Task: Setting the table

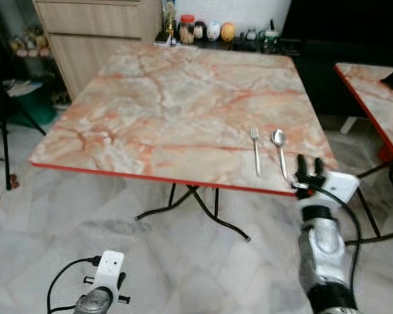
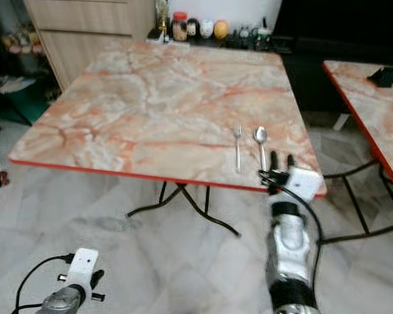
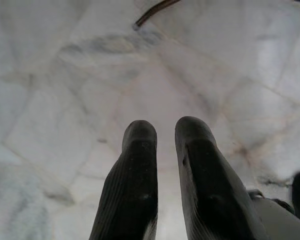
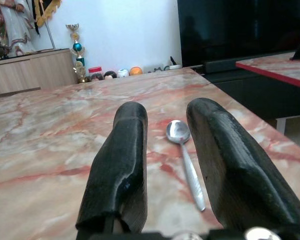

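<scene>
Lying parallel near the front right corner of the orange-veined marble table with red edging: a silver metal fork and silver metal spoon. Hovering at the front edge just behind the spoon's handle, right gripper, parted, holding nothing. Hanging low over the grey tiled floor, left gripper, narrowly parted, empty.

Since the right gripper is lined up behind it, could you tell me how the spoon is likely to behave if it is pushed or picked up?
The spoon looks like thin, shiny metal, so probably stiff and light. It lies flat on the smooth marble table, so a push would likely make it slide or pivot. The right gripper, fingers open, may struggle to get under its low handle.
</scene>
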Controlling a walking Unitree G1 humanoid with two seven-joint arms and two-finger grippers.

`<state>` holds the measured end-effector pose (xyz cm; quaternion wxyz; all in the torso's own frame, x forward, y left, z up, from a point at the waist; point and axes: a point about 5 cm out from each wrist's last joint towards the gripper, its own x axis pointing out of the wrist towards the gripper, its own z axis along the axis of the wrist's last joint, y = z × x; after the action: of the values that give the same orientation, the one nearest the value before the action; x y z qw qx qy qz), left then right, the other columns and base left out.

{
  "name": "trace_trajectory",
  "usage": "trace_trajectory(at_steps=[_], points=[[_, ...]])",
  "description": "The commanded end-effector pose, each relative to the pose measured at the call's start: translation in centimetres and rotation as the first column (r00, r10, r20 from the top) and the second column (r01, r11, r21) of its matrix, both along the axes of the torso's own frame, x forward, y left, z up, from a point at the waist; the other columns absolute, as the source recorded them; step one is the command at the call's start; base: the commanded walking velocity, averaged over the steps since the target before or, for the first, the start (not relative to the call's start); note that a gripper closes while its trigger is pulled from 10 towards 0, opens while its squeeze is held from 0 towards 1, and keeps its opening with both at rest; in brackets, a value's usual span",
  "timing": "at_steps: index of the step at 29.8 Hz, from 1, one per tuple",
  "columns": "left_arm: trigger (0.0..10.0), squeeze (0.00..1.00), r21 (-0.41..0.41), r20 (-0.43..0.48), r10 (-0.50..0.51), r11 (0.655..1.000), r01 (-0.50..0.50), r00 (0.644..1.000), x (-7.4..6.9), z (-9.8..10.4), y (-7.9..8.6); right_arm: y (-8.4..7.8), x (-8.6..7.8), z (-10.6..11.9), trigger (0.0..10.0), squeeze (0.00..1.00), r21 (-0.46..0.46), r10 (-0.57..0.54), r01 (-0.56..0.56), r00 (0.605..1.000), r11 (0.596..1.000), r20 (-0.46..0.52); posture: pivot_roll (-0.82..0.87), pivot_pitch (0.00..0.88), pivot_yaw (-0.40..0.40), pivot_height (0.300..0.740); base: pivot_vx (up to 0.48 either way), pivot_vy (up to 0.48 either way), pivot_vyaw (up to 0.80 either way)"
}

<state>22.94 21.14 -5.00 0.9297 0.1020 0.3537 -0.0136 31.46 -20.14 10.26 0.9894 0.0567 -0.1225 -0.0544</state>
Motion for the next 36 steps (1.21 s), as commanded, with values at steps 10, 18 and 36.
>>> trace_trajectory(at_steps=[10,18,36], points=[[10.0,0.00,-0.012,0.014,-0.007,1.000,0.007,1.000,0.07,0.02,-0.36,-0.94,-0.06,0.42,10.0,0.00,0.009,-0.030,0.030,0.999,1.000,0.014,0.06,0.000,-0.025,0.740,0.000,0.000,-0.27],[10.0,0.00,-0.012,0.015,-0.007,1.000,0.008,1.000,0.14,0.04,-0.49,-0.96,-0.07,0.41,10.0,0.00,0.009,-0.033,0.033,0.999,0.999,0.011,0.06,0.000,-0.027,0.740,0.061,0.000,0.00],[10.0,0.00,-0.009,0.004,-0.005,1.000,0.005,1.000,-0.10,-0.14,-0.46,-0.81,-0.11,0.31,10.0,0.00,0.008,-0.026,0.025,1.000,1.000,0.005,0.07,0.000,-0.029,0.740,0.253,0.000,0.00]])
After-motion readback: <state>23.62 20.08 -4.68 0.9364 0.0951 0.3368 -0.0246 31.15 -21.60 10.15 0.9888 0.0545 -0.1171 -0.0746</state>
